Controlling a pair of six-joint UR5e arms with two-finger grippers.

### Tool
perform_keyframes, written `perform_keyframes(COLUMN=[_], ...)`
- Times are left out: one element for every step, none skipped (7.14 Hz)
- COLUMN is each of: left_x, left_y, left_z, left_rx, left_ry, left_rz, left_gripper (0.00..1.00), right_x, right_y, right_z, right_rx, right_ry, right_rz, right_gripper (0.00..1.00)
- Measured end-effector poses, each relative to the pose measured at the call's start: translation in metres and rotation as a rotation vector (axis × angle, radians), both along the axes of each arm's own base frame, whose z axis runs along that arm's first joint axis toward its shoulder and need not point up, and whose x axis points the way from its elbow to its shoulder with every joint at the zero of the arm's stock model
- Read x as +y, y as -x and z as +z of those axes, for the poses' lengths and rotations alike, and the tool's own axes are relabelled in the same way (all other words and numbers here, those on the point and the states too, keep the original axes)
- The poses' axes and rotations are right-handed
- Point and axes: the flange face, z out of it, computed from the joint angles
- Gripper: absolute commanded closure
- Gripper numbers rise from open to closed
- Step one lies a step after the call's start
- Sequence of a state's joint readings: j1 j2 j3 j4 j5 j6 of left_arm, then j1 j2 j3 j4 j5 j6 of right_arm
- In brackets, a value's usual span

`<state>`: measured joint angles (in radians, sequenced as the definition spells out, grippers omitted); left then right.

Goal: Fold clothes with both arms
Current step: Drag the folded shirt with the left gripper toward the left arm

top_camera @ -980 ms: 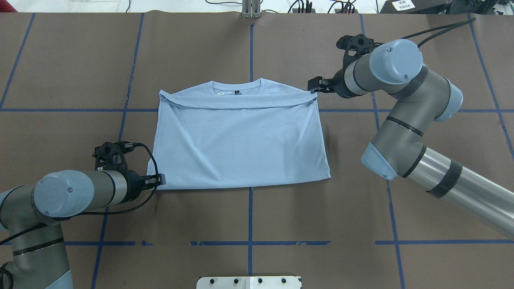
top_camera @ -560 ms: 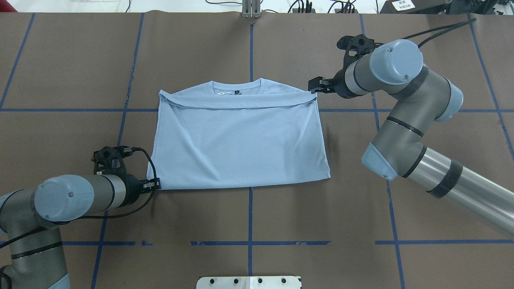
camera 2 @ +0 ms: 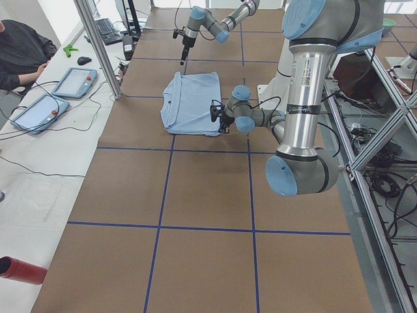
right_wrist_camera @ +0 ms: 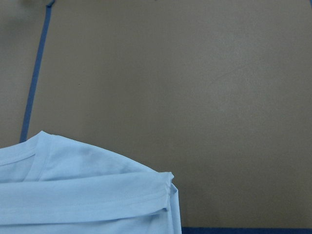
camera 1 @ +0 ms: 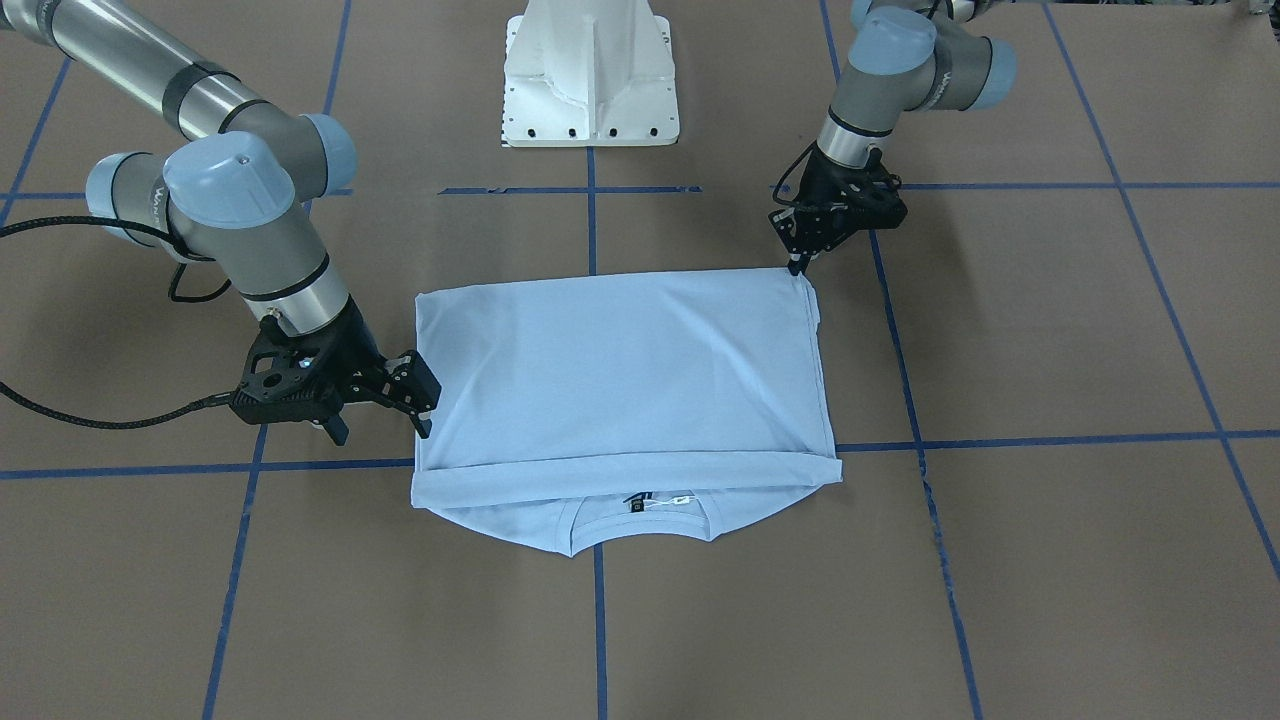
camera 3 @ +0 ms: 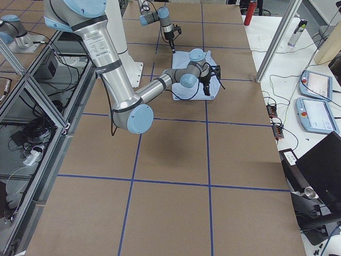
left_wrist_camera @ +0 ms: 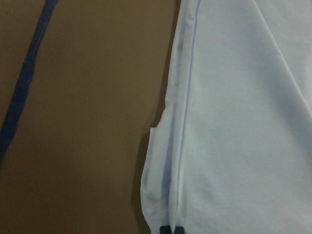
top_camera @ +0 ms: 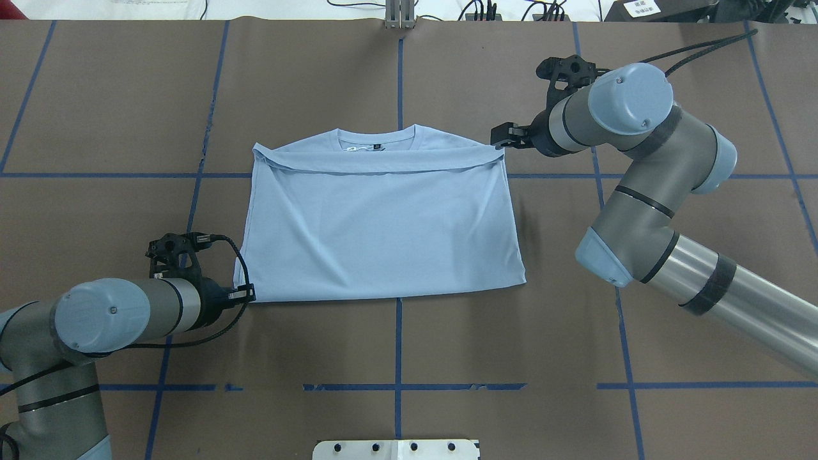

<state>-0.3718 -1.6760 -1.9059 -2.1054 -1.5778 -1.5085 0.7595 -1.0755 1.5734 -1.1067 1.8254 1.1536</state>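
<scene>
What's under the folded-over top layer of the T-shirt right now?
The T-shirt's own lower layer. Only its far strip shows past the fold: the shoulders, collar and neck label. Everything else beneath, including any chest print, is covered.

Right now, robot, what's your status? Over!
Left gripper shut on T-shirt's near corner. Right gripper at far corner, open and empty. T-shirt lies folded, flat. Nothing seen blocking. Over.

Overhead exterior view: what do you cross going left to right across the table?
left arm → left gripper → T-shirt → right gripper → right arm
</scene>
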Motion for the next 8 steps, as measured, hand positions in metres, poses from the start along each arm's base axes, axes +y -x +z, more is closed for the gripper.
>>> perform_keyframes(left_x=[-0.001,-0.006,-0.018,-0.041,-0.069,-0.101,-0.138,-0.181], left_y=[0.002,0.005,0.012,0.026,0.045,0.067,0.085,0.093], left_z=[0.0,0.002,0.006,0.014,0.026,0.04,0.051,0.055], left_rx=[-0.002,-0.015,-0.041,-0.081,-0.132,-0.191,-0.249,-0.295], left_ry=[-0.004,-0.022,-0.06,-0.104,-0.149,-0.193,-0.231,-0.256], left_rz=[0.002,0.007,0.013,0.006,-0.008,-0.02,-0.036,-0.056], left_gripper=[1.0,1.0,1.0,1.0,1.0,1.0,1.0,1.0], right_x=[0.0,0.0,0.0,0.0,0.0,0.0,0.0,0.0], right_y=[0.0,0.0,0.0,0.0,0.0,0.0,0.0,0.0], right_z=[0.0,0.0,0.0,0.0,0.0,-0.001,-0.001,-0.001], right_rx=[0.0,0.0,0.0,0.0,0.0,0.0,0.0,0.0], right_ry=[0.0,0.0,0.0,0.0,0.0,0.0,0.0,0.0], right_rz=[0.0,0.0,0.0,0.0,0.0,0.0,0.0,0.0], right_gripper=[0.0,0.0,0.0,0.0,0.0,0.0,0.0,0.0])
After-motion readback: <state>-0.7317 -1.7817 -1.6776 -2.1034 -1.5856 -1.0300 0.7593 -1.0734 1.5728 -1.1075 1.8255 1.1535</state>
